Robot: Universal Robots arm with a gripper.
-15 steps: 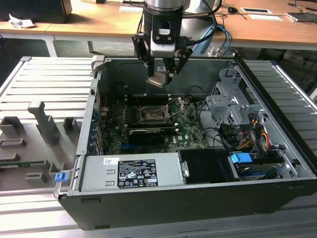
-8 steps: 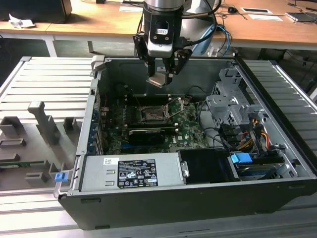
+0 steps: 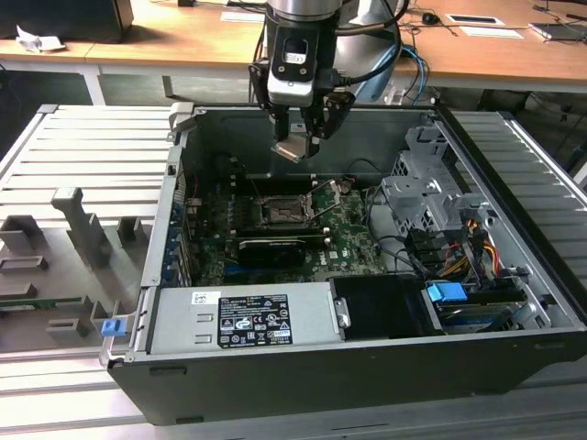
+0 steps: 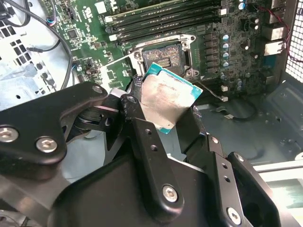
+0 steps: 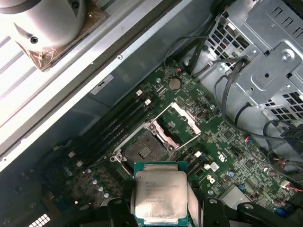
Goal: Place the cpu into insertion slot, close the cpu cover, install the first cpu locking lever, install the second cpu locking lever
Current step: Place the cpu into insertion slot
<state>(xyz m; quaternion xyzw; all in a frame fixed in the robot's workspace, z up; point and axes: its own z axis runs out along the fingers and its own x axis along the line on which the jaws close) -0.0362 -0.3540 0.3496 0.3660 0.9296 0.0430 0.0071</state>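
My gripper (image 3: 295,137) hangs over the open computer case, shut on the cpu (image 3: 291,150), a flat square chip with a dull silver face. In the second wrist view the cpu (image 4: 168,100) is pinched at its edges between the black fingers (image 4: 143,135) and sits tilted. The insertion slot (image 3: 282,213) lies below and slightly nearer the camera on the green board, its dark pin field bare (image 4: 164,57). In the first wrist view the cpu (image 5: 160,191) is beside the insertion slot (image 5: 142,149), apart from it. The cpu cover (image 5: 179,124) stands flipped open next to the slot.
Memory sticks (image 4: 165,20) run along one side of the slot. A black expansion card (image 3: 271,246) lies just in front of it. A metal drive cage (image 3: 431,197) with cables fills the exterior view's right, a power supply (image 3: 243,316) the front. The case walls (image 3: 165,229) enclose the board.
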